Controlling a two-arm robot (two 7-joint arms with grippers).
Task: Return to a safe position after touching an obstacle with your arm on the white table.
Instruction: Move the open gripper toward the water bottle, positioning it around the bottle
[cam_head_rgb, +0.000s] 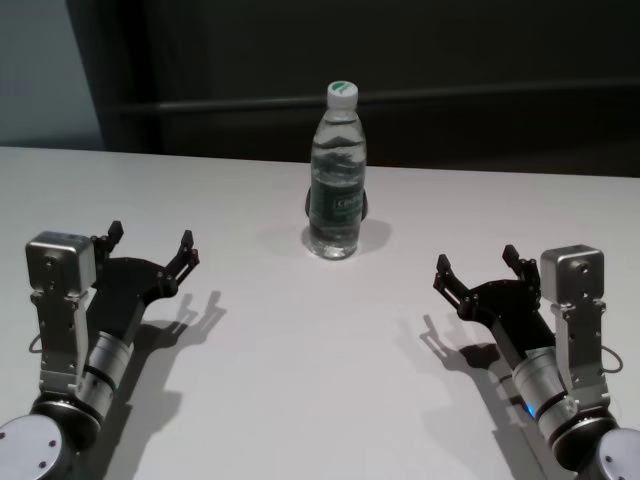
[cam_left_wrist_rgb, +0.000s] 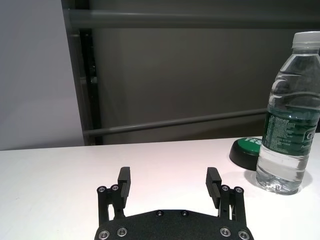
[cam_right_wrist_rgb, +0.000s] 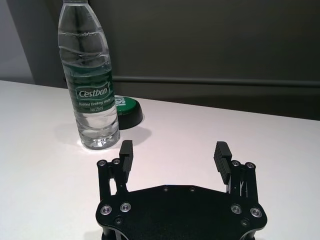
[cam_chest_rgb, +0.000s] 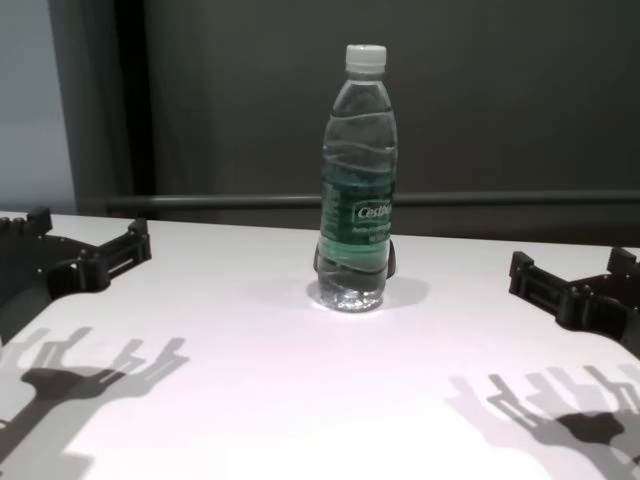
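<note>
The obstacle, a tall clear water bottle (cam_head_rgb: 336, 180) with a white cap and dark green label, stands upright on the white table (cam_head_rgb: 300, 380) at its far middle. It also shows in the chest view as the bottle (cam_chest_rgb: 358, 190), and in the wrist views as the bottle (cam_left_wrist_rgb: 289, 120) and the bottle (cam_right_wrist_rgb: 90, 80). My left gripper (cam_head_rgb: 152, 243) hovers open at the near left, well apart from the bottle. My right gripper (cam_head_rgb: 478, 266) hovers open at the near right, also apart from it. Both hold nothing, as seen at the left gripper (cam_left_wrist_rgb: 169, 182) and right gripper (cam_right_wrist_rgb: 174, 156).
A black puck with a green top (cam_right_wrist_rgb: 125, 107) lies on the table just behind the bottle; it appears as the puck (cam_left_wrist_rgb: 246, 150) too. A dark wall with a horizontal rail (cam_chest_rgb: 500, 200) runs behind the table's far edge.
</note>
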